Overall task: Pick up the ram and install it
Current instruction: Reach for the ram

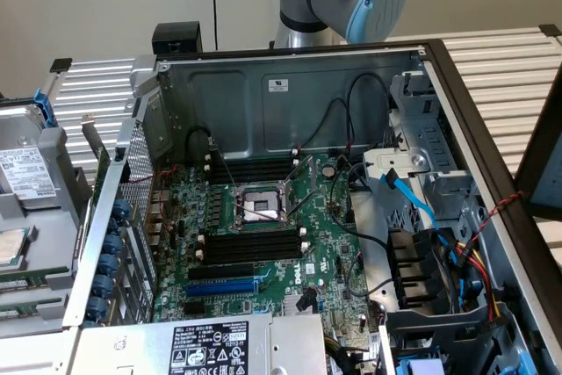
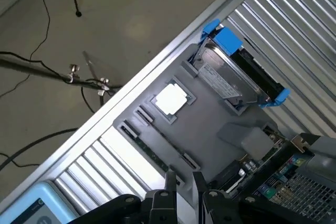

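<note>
Hand [image 2: 185, 178] (parted a little) above ram [image 2: 149, 150].

Counting twelve o'clock as straight ahead of the fingers, the gripper [image 2: 184, 178] hangs with its jaws parted over a grey tray [image 2: 210, 129] on the ribbed table [image 2: 299, 19]. What looks like the ram [image 2: 151, 151] lies along the tray's edge at eleven o'clock. A white square chip [image 2: 170, 99] sits at twelve, a hard drive [image 2: 231, 80] at one, and the computer case [image 2: 302, 179] at three.
</note>
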`<state>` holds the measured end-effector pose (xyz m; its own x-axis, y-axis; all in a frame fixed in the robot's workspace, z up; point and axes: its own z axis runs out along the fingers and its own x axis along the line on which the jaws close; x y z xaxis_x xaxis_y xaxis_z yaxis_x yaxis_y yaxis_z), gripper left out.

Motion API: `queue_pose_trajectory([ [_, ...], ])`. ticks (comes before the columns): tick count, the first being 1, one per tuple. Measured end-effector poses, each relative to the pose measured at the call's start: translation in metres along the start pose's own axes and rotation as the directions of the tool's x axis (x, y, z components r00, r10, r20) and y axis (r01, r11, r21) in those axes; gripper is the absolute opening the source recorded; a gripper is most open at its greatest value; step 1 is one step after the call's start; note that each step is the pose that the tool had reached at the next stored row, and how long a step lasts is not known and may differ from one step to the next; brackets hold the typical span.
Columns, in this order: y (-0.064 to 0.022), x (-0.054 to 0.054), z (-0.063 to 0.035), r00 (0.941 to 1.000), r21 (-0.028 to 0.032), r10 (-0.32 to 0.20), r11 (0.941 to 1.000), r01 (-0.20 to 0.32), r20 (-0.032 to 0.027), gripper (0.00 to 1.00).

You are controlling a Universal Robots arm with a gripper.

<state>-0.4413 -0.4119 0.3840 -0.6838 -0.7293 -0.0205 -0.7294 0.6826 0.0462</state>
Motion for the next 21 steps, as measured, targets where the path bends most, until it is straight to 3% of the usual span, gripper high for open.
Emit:
queue_pose_trajectory([
  [5, 0.0, 0.0, 0.0001, 0.9959, -0.002, -0.091, 0.9959, 0.091, -0.0041, 0.27],
  [10, 0.0, 0.0, 0.0001, 0.9835, -0.0045, -0.181, 0.9835, 0.181, -0.008, 0.27],
  [15, -0.0001, 0.0, 0.0002, 0.9631, -0.0072, -0.269, 0.9632, 0.269, -0.0116, 0.27],
  [21, 0.0, 0.0, 0.0004, 0.9278, -0.011, -0.373, 0.9279, 0.373, -0.0157, 0.27],
])
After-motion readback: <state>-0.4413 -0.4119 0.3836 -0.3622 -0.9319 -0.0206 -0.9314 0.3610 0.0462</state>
